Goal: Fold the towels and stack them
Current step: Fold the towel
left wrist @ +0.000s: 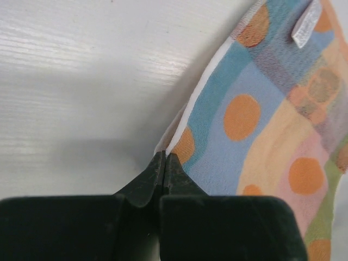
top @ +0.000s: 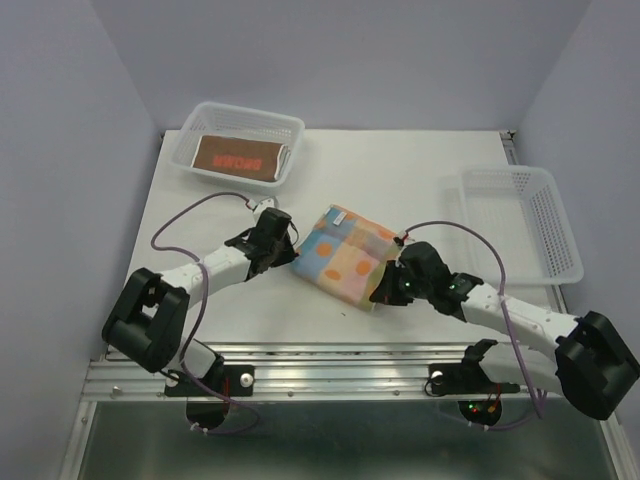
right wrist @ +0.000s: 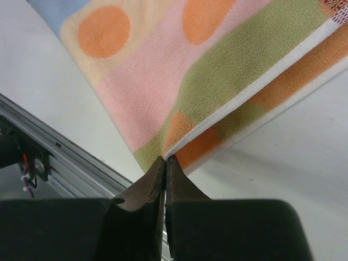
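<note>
With left gripper (left wrist: 165, 157) and right gripper (right wrist: 165, 160) each pinching a corner of the dotted towel (top: 345, 255) spread between them, best lift both corners evenly, cloth taut, folding straight over so edges line up.

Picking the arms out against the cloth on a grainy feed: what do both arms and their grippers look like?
Both the left arm and right arm have white links between bulky black joints and bases. A thin purple cable loops along each one. The left gripper and right gripper are matte black, with fingers tapering to narrow wedge tips.
</note>
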